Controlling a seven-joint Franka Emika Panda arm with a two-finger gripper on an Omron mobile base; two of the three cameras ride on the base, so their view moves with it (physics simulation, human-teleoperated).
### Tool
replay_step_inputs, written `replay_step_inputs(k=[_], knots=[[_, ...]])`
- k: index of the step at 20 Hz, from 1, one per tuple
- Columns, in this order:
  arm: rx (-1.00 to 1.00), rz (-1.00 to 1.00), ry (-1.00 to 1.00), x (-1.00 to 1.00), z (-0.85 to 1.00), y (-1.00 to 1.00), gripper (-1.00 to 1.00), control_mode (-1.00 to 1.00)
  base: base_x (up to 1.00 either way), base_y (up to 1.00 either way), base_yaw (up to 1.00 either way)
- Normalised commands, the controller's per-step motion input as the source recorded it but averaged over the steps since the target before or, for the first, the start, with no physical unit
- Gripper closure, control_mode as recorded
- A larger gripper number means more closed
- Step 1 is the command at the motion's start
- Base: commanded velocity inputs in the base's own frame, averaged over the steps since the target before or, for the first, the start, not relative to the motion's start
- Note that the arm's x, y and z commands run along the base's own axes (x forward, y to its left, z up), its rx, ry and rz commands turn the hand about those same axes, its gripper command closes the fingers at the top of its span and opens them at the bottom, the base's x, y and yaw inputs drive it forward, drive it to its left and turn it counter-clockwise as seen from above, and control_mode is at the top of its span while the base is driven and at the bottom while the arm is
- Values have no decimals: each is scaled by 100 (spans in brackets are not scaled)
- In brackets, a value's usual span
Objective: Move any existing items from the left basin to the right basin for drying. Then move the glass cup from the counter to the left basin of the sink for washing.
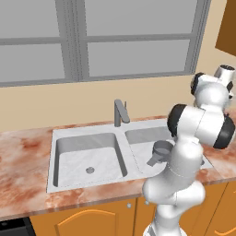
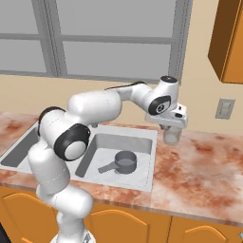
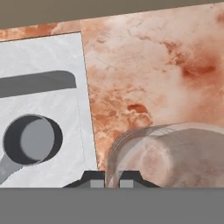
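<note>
glass cup [image 3: 175, 153] fills the frame's lower right, gripped by the fingers [image 3: 97, 179] above the counter [image 3: 153, 65]. pot [image 2: 124, 161] already sits in the right basin [image 2: 102, 147]; left basin [image 1: 73, 152] awaits the cup.

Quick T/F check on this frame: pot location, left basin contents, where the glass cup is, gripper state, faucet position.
1. The pot sits in the right basin. True.
2. The left basin holds the glass cup. False: that basin shows just its drain hole; the glass cup is at the gripper, above the counter right of the sink.
3. The gripper is open and holds nothing. False: in the hand view the fingers sit at the tumbler's rim, so it looks shut on the glass cup.
4. The faucet stands at the divider between the two basins. True.
5. The pot lies tipped on its side. False: it stands upright, its open mouth facing up.
</note>
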Motion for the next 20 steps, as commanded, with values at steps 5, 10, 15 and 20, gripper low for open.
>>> replay_step_inputs(k=[5, 10, 15, 20], knots=[[0, 0, 6, -25, 7, 67, 100, -100, 0, 0, 0], [0, 0, 5, -20, 3, 69, 100, -100, 0, 0, 0], [0, 0, 3, -13, 0, 72, 100, -100, 0, 0, 0], [0, 0, 0, -5, 0, 75, 100, -100, 0, 0, 0]])
